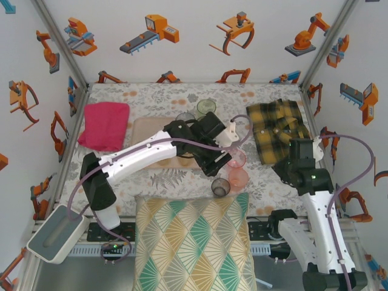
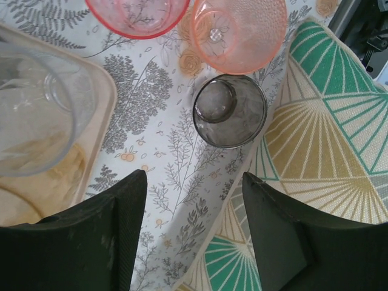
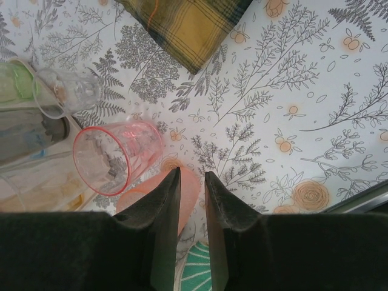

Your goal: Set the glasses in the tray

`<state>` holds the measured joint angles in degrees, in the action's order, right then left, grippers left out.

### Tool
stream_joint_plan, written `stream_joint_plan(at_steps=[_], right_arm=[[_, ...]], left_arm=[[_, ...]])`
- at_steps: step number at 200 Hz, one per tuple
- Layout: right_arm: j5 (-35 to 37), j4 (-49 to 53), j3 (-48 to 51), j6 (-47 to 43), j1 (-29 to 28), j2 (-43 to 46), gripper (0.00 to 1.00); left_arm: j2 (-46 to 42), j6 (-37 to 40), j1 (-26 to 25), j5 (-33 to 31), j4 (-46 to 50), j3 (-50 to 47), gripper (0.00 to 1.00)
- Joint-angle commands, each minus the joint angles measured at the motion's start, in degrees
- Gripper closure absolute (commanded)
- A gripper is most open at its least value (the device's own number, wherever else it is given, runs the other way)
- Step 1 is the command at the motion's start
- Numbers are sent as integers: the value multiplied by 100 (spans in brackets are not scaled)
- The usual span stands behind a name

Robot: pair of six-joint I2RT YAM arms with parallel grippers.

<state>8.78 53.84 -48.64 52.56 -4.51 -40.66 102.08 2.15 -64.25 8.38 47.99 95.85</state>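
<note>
Bright, even, diffuse light fills all views, with soft, faint shadows. The wrist views stay sharp mid-frame, while the dark fingers (image 2: 91, 242) along the bottom edge look slightly soft, perhaps out of focus.
</note>
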Motion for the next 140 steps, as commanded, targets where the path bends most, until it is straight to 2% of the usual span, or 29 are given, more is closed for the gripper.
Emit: stream_joint_plan(at_steps=[1, 58, 94, 140], right_arm=[[142, 172, -215, -42, 54, 32, 74], [105, 195, -233, -163, 65, 87, 74], [600, 440, -284, -44, 80, 538, 74], [643, 520, -373, -123, 73, 601, 73]], left_arm=[[164, 6, -108, 94, -247, -171, 40], [621, -99, -198, -135, -498, -148, 44], [842, -215, -200, -144, -601, -181, 51], [1028, -289, -220, -211, -688, -321, 54]])
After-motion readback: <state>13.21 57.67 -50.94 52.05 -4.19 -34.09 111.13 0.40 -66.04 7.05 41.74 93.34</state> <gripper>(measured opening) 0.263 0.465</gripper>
